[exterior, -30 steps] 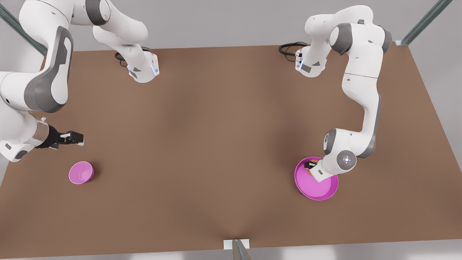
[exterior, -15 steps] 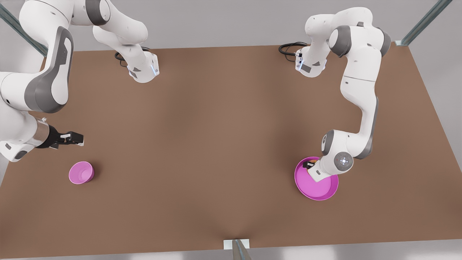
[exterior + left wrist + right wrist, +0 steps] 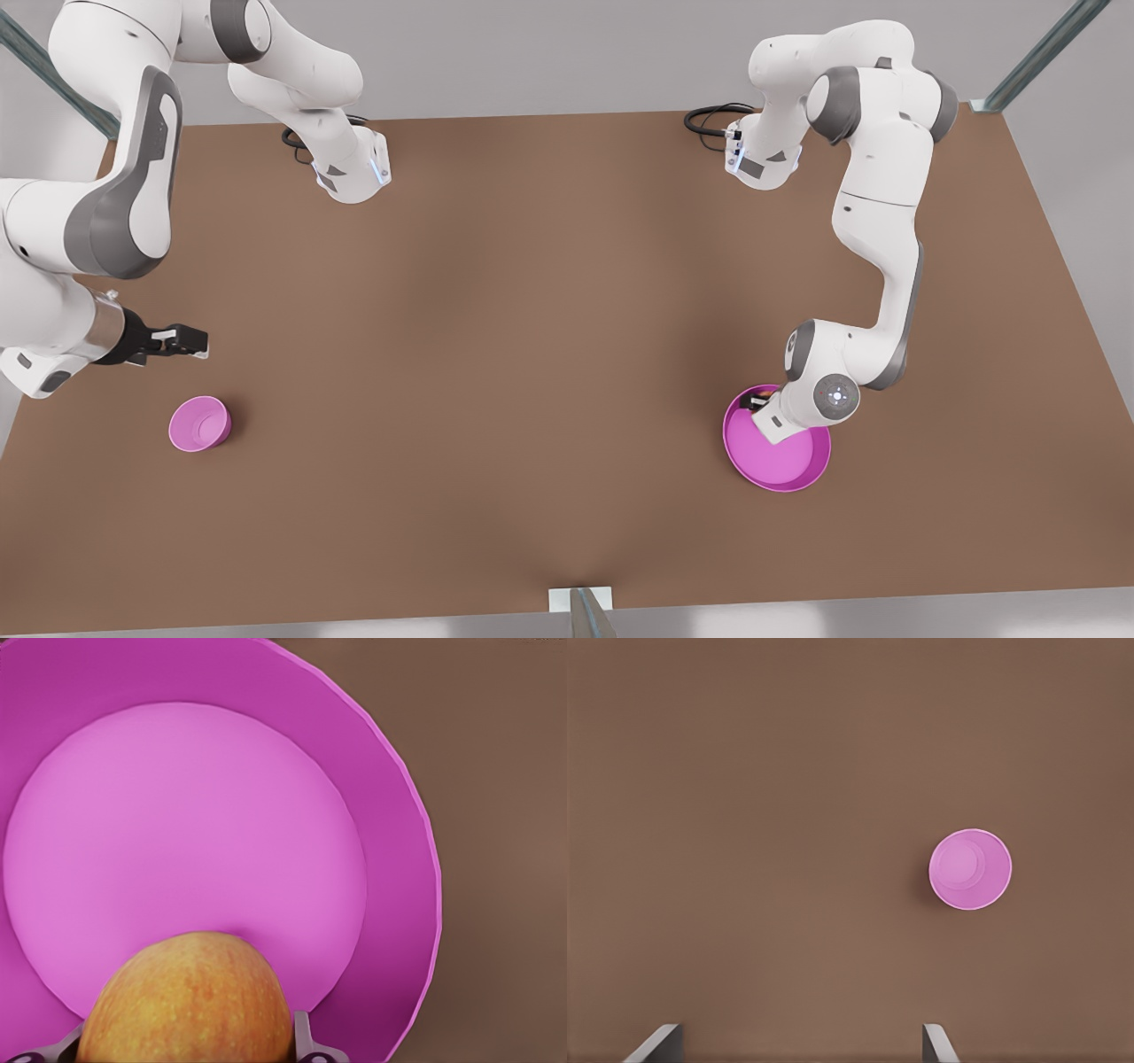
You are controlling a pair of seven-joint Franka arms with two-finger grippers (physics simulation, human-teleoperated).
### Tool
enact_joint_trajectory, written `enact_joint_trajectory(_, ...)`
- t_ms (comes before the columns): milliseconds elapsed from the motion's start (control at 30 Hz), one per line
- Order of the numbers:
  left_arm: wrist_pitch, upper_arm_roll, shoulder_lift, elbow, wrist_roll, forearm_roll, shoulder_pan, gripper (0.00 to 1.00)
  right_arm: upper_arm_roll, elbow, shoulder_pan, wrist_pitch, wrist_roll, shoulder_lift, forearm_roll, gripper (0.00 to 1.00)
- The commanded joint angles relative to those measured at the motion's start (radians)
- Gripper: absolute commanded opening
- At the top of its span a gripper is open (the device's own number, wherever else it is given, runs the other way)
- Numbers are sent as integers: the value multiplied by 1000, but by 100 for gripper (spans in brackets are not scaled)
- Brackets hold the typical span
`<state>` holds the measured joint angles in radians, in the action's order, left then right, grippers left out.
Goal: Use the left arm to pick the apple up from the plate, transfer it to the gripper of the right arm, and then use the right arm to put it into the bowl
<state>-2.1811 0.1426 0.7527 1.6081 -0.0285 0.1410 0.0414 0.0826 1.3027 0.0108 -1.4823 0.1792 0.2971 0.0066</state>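
Left wrist view: left gripper fingers flank apple over plate; clamped or not, cannot tell.
Apple: rigid, smooth, rounded; grip widest girth.
Right gripper: spread, waiting near bowl.

Count time: two robot arms on the brown worktop, the left arm near the edge on the front view's right, the right arm near the opposite edge. Two grippers, the left gripper and the right gripper. One plate, one bowl, both magenta-pink. One apple, resting on the plate. Five kinds of thing, seven pieces in all.
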Motion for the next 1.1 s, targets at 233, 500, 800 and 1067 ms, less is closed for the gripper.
enact_joint_trajectory(233, -11, 0, 0, -2, -169, 2, -2, 100, 0, 0, 0, 1, -7, 11, 3, 100)
enact_joint_trajectory(500, -14, 0, 7, -2, -255, 0, -2, 100, 0, -2, -2, -1, -4, 17, 1, 100)
enact_joint_trajectory(800, -12, 0, 11, -5, -248, 5, -2, 94, -3, -3, -9, -3, -9, 25, 3, 100)
enact_joint_trajectory(1067, -12, 2, 1, -17, -254, -1, -2, 87, -3, -2, -14, -3, -9, 27, 3, 100)
